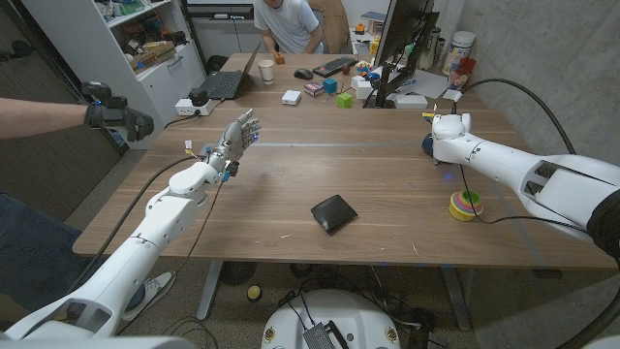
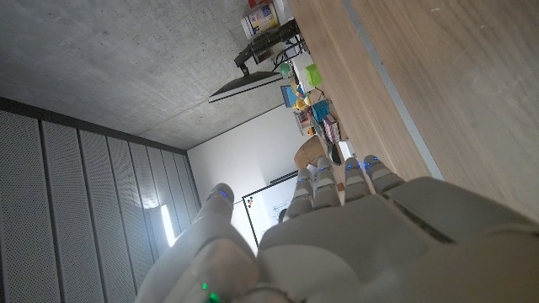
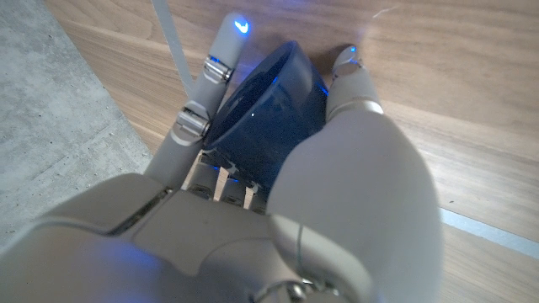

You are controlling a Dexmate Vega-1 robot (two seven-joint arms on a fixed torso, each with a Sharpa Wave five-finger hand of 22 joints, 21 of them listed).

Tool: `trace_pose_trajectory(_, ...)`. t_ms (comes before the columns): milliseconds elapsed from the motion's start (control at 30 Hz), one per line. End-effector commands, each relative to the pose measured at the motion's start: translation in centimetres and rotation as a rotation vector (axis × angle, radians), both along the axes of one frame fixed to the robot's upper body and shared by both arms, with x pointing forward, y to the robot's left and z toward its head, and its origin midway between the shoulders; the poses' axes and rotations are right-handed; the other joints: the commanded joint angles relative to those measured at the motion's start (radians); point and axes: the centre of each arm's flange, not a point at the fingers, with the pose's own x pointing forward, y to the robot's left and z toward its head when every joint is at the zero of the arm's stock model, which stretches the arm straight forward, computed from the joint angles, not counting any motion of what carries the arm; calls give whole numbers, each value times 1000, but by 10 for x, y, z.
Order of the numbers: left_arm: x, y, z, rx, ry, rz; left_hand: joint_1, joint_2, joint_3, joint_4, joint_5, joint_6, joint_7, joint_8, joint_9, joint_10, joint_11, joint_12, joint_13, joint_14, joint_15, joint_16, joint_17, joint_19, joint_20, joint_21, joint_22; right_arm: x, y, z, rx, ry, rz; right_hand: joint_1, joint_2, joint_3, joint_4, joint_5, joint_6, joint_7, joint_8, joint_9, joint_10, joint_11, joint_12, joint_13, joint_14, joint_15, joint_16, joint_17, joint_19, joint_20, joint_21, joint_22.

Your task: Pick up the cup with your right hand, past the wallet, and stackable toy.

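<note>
In the right wrist view a dark blue cup (image 3: 268,118) sits between the fingers (image 3: 202,109) and thumb of my right hand (image 3: 278,210), which grips it just above the wood. In the head view the right hand (image 1: 449,137) is over the table's right side, and the cup (image 1: 427,144) shows as a dark patch at its left. A black wallet (image 1: 333,213) lies flat near the table's middle front. A rainbow stackable toy (image 1: 466,205) stands to its right. My left hand (image 1: 236,139) is raised over the left side, fingers apart and holding nothing; its palm side shows in the left wrist view.
A person's gloved hand (image 1: 116,114) reaches in at the left edge. Another person sits behind the table's far end (image 1: 286,24). A laptop (image 1: 225,83), paper cup (image 1: 265,71), keyboard (image 1: 335,66), coloured blocks (image 1: 344,98) and a monitor (image 1: 407,39) crowd the back.
</note>
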Motion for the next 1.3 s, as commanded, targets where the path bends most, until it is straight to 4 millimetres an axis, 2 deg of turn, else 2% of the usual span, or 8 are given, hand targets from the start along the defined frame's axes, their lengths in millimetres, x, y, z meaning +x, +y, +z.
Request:
trace_pose_trajectory(33, 0, -3, -2, 12, 10, -10, -7, -2, 1, -3, -3, 4, 52, -3, 3, 10, 0, 3, 5, 6, 7, 10, 2, 2, 10, 6, 3, -15, -5, 12, -7, -49, -24, 275, 306, 5, 13, 10, 364, 14, 17, 179, 22, -32, 204, 424, 303, -261, 183, 217, -49, -49, 11, 2)
trace_pose_trajectory(267, 1, -7, 1, 19, 6, -19, -8, -1, 1, -3, -3, 3, 51, -3, 3, 10, 2, 3, 6, 7, 7, 9, 2, 3, 13, 7, 3, -26, -7, 26, -6, -80, -23, 255, 304, -1, 24, 8, 357, 12, 19, 194, 17, -26, 219, 452, 308, -256, 174, 223, -54, -45, 21, 2)
trace_pose_trajectory(533, 2, -8, 3, 19, 4, -24, -9, -1, 1, -4, -3, 3, 52, -3, 3, 11, 2, 3, 6, 7, 8, 9, 2, 2, 13, 6, 3, -34, -6, 36, -9, -96, -7, 253, 293, -1, 17, 9, 377, 6, 28, 204, 38, -37, 242, 481, 317, -253, 164, 232, -62, -41, 35, 1)
trace_pose_trajectory(867, 2, -8, 1, 24, 7, -28, -10, 0, 1, -5, -3, 3, 52, -3, 3, 14, 2, 4, 6, 8, 8, 9, 2, 3, 15, 7, 3, -40, -6, 46, -9, -110, -12, 252, 298, 3, 16, 11, 389, 10, 28, 203, 50, -45, 254, 500, 338, -256, 163, 238, -67, -42, 46, 1)
trace_pose_trajectory(1300, 1, -8, 2, 26, -4, -31, -11, 1, 1, -7, -3, 3, 52, -2, 3, 13, 2, 3, 6, 10, 7, 9, 3, 2, 15, 6, 3, -59, 5, 71, -15, -139, 20, 244, 297, 0, 17, 11, 402, 15, 36, 215, 74, -39, 265, 512, 349, -254, 161, 247, -71, -39, 61, 1)
